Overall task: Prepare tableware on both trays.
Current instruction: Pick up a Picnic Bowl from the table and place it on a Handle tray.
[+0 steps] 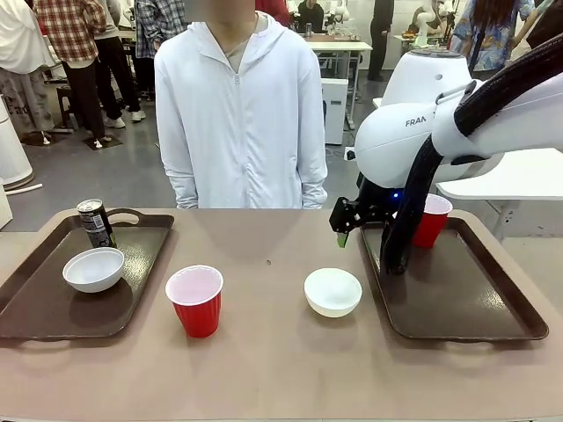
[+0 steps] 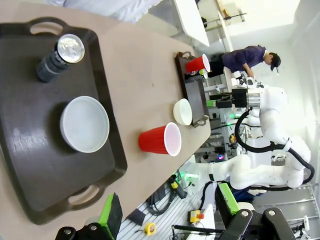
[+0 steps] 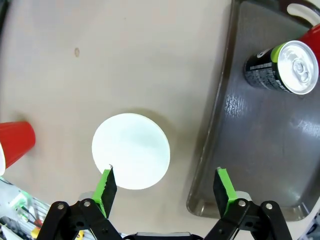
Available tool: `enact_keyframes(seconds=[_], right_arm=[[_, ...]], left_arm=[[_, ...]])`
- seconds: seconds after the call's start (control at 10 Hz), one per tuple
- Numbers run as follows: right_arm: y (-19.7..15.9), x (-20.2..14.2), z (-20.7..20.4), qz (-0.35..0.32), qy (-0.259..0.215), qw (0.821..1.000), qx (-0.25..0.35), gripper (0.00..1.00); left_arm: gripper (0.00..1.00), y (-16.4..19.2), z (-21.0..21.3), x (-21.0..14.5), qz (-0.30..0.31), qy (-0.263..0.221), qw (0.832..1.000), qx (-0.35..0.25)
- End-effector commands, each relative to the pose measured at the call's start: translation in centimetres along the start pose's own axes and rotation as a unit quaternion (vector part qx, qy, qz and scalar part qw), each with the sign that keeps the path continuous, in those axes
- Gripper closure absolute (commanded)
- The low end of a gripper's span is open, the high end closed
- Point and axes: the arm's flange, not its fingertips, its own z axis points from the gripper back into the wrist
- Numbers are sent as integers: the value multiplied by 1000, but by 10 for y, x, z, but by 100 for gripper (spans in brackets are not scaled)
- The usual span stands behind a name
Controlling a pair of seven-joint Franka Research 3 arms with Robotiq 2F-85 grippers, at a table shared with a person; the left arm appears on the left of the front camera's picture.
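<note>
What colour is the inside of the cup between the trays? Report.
Pale pinkish white; the red cup shows best in front view.

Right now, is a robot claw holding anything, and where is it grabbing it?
Nothing is held. The left claw and the right claw are both open and empty.

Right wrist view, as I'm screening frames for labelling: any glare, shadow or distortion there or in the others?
Right wrist view: the can top gleams, a pale sheen streaks the tray, the white bowl throws a soft shadow. Left wrist view: background top right is washed out, edges bow. Front view: sharp, even light, faint shadow under the red cup.
</note>
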Motion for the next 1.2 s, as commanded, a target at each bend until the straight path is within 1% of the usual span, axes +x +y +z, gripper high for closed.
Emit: enact_keyframes(seconds=[0.0, 0.2, 0.3, 0.6, 0.7, 0.8, 0.9, 1.0, 1.1], right_arm=[[0, 1, -1, 0, -2, 1000, 1, 0], [13, -8, -47, 14, 24, 1000, -9, 0], [18, -7, -62, 17, 31, 999, -16, 0], [22, 4, -87, 8, 36, 999, -27, 0], [22, 8, -95, 0, 28, 999, -37, 0], [22, 11, -101, 6, 30, 999, -36, 0], [21, 12, -102, 16, 31, 999, -32, 56], [21, 12, -101, 14, 31, 999, -29, 57], [20, 14, -101, 9, 30, 999, -27, 100]], left_arm=[[0, 1, 4, 0, -10, 1, 1000, -5], [0, 1, 4, 0, -10, 1, 1000, -5], [0, 1, 4, 0, -10, 1, 1000, -5], [0, 1, 4, 0, -10, 1, 1000, -5], [0, 1, 4, 0, -10, 1, 1000, -5], [0, 1, 4, 0, -10, 1, 1000, -5], [0, 1, 4, 0, -10, 1, 1000, -5], [0, 1, 4, 0, -10, 1, 1000, -5], [0, 1, 4, 0, -10, 1, 1000, -5]])
